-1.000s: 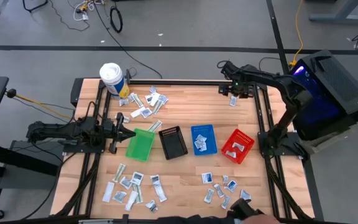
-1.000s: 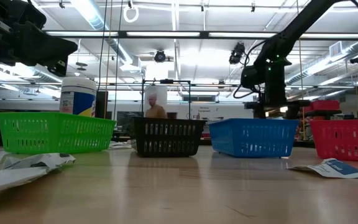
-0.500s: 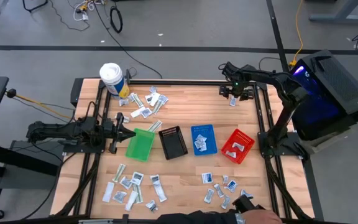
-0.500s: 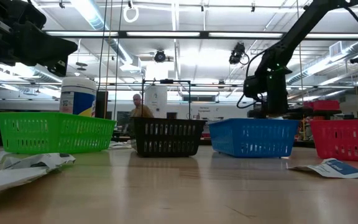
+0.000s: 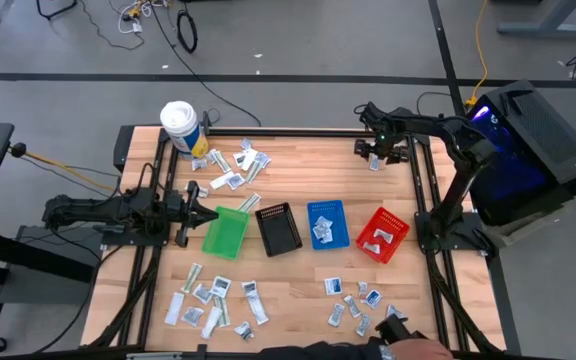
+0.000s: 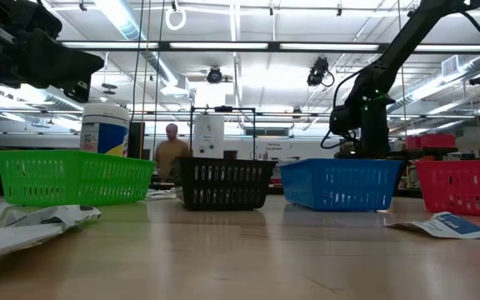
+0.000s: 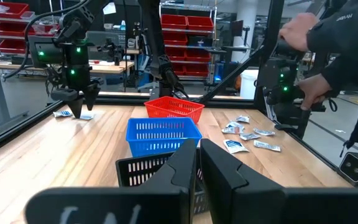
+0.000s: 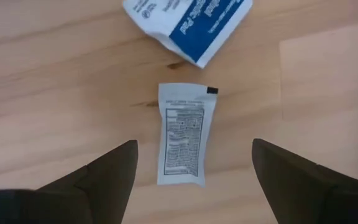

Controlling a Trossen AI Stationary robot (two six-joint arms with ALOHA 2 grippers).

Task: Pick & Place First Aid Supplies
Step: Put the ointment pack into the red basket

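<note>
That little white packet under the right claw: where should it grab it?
Probably from straight above, pinching the white sachet across its narrow width near the middle. It lies flat on the table, and the right gripper already stands open with a finger on each long edge.

Small flat white, silvery and pale-blue first aid sachets lie scattered flat on the wooden table in clusters: one at upper left [image 5: 230, 168], one at lower left [image 5: 213, 302], one at lower right [image 5: 356, 301]. A few lie inside the blue bin [image 5: 321, 232] and red bin [image 5: 386, 233]. Near the upper right, a white printed sachet [image 8: 182, 134] lies flat beside a blue-and-white packet [image 8: 191, 22].
</note>
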